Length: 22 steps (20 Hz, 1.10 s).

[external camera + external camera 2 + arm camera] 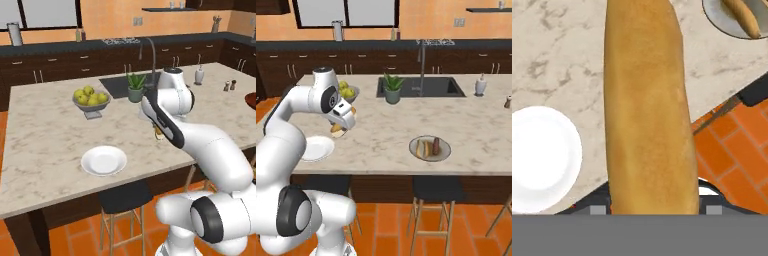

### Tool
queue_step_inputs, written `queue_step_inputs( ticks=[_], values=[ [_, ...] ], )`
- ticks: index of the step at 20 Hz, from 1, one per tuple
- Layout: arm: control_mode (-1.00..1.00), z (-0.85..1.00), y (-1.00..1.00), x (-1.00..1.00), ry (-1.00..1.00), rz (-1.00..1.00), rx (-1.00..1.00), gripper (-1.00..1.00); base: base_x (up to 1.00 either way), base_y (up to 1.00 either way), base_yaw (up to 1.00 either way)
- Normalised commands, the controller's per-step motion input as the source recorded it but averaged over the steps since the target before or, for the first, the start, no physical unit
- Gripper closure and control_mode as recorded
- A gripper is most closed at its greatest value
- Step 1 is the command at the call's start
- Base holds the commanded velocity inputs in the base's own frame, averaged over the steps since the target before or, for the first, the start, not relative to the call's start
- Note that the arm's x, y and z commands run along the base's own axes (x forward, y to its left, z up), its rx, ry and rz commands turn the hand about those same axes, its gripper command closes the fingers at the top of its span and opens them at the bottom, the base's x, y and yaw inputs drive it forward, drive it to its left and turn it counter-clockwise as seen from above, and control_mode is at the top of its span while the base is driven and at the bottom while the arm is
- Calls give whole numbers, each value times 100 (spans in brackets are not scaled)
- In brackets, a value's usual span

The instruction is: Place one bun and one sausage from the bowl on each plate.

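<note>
My gripper [339, 128] is shut on a long golden-brown bun [644, 110], held above the counter's near edge. Just left of it lies an empty white plate [316, 148], also seen as the plate [104, 160] and the plate [542, 155]. A second plate [442, 155] farther right carries a bun [423, 148] and a dark sausage [436, 146]. The rim of the reddish-brown bowl [251, 100] peeks in at the right edge of the left base view. In that view the hand hides most of the held bun.
A pale footed bowl of yellow-green fruit [91, 100] stands behind the empty plate. A potted plant [392, 89], a sink [431, 86] with its tap, a soap bottle [480, 85] and shakers [229, 85] sit farther back. Dark stools [124, 197] stand below the counter's edge.
</note>
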Motion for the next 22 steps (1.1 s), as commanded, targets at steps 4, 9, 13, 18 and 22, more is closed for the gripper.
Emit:
queue_step_inputs(
  ticks=[4,9,13,18,22],
  values=[
    [100,0,0,0,0,0,0,100,25,100,0],
    [100,0,0,0,0,0,0,100,43,92,3],
    [-100,-46,-6,40,17,14,0,100,0,0,0],
    [-100,-93,-20,28,24,0,4,100,0,0,0],
    [-100,-87,0,11,8,0,0,100,0,0,0]
  ],
)
